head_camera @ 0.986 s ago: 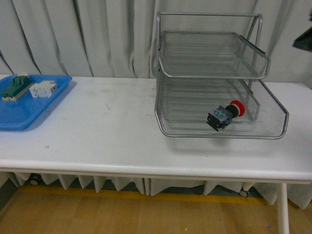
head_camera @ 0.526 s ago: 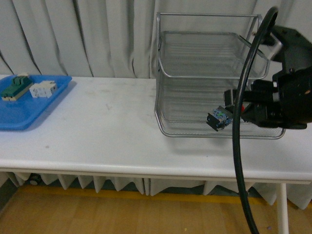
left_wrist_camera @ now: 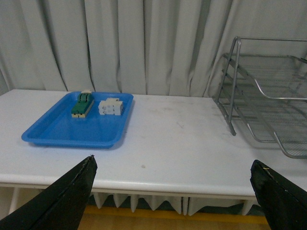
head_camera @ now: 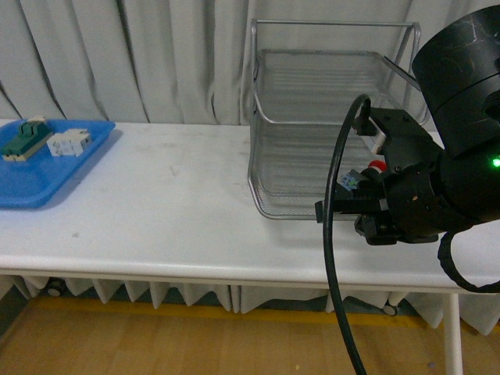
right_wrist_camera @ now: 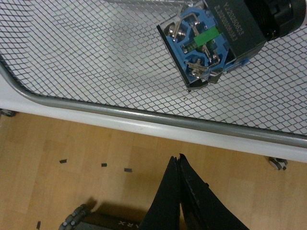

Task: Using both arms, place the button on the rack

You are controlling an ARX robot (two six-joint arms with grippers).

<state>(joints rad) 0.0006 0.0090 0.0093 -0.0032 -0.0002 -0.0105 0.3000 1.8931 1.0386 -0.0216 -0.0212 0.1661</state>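
The button lies on its side on the mesh of the rack's lowest tray, its blue terminal base facing the right wrist camera. In the front view only its red cap and a bit of its body show behind my right arm. My right gripper is shut with nothing in it, out past the rack's front rim and apart from the button. My left gripper hangs open and empty in front of the table edge, far from the rack.
A blue tray at the table's left end holds a green-and-cream switch and a white block switch. Grey curtains hang behind the table. My right arm's black cable loops down in front of the table.
My right arm came in from the right and moved forward, now covering the rack's right front corner. The button has stayed in the lowest tray.
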